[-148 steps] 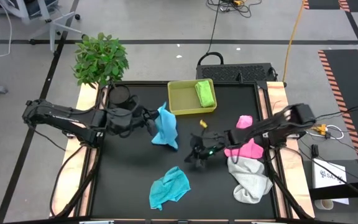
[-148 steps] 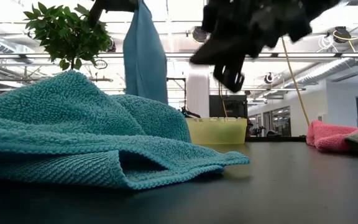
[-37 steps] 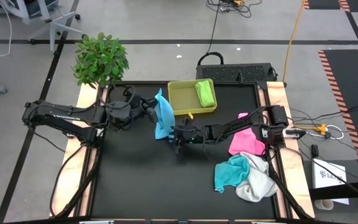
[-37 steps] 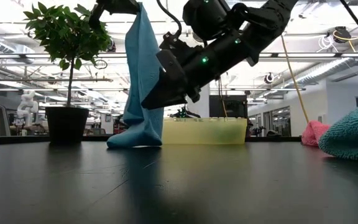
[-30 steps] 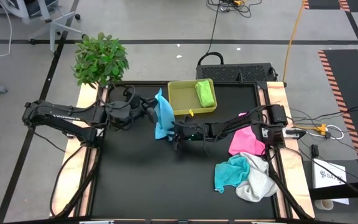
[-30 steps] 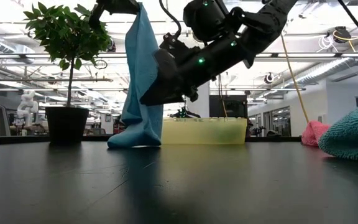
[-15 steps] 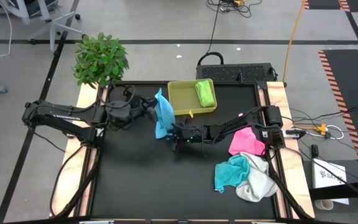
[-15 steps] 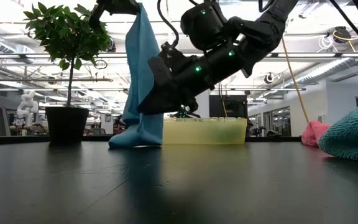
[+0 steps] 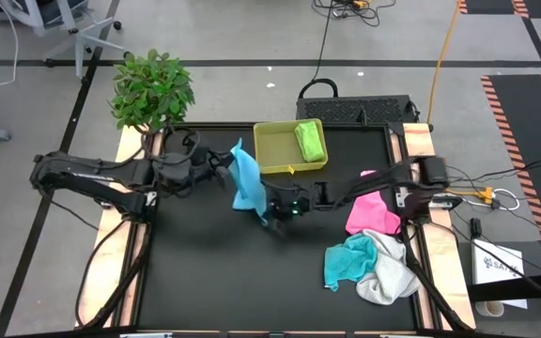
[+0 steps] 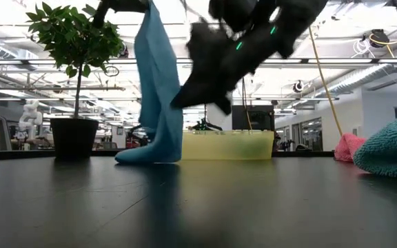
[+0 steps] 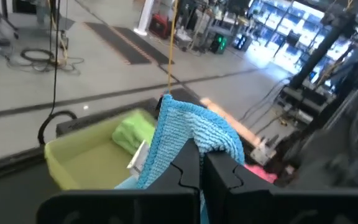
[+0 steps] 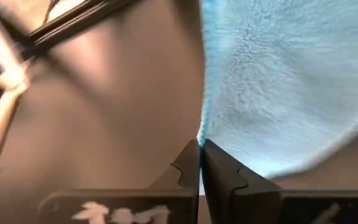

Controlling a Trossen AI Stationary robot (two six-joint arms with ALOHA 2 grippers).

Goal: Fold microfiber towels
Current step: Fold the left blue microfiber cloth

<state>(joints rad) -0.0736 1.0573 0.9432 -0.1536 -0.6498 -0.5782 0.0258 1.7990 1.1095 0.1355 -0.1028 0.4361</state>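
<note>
The left end effector is up off the surface at the middle left, clamped on the top corner of the light blue towel. The towel hangs from it as a long drape, and its lower end rests bunched on the surface just in front of the tray. In the left wrist view the two fingers meet with the blue cloth pinched between them.

The right end effector reaches in from the right, low beside the hanging towel. Its fingers are pressed together right at the towel's edge; a thin sliver of that edge seems caught at the tips, though I can't be sure how much.

The lime green towel lies in the far right part of the tray. The pink towel sits at the right edge of the surface. Nearer, the teal towel is crumpled, touching the white towel at its right. A potted plant stands at the far left corner.
</note>
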